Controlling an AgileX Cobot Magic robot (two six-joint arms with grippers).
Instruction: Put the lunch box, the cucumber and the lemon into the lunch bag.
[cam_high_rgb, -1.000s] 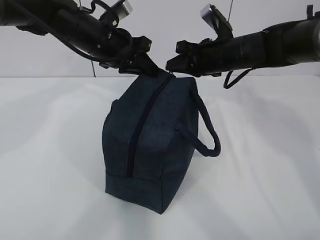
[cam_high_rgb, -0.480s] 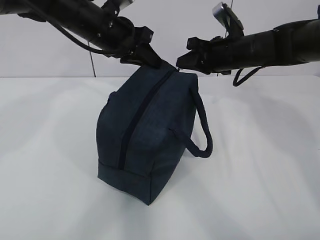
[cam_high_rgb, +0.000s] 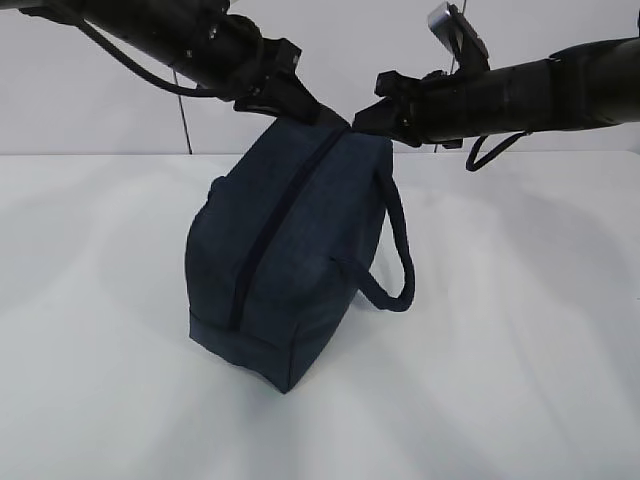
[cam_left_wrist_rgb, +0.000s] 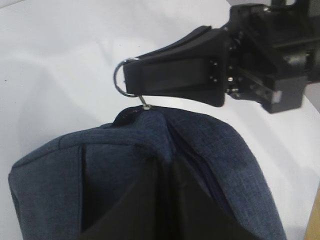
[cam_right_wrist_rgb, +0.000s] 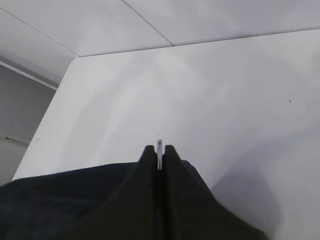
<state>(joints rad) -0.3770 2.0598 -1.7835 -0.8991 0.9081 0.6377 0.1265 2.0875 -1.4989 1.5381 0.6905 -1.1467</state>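
The dark navy lunch bag hangs tilted from its top end, with its zipper running down the near face and one loop handle drooping on the right. My left gripper is shut on the fabric of the bag's top corner. My right gripper is shut on the silver ring pull, whose edge shows between its fingertips. The lunch box, the cucumber and the lemon are out of view.
A white table spreads all round the bag. Its far left edge and corner meet a pale wall. Both black arms reach in from the upper corners above the bag.
The bag's top end was lifted and its lower end swung up and to the left. The left arm rose. Both grips held.
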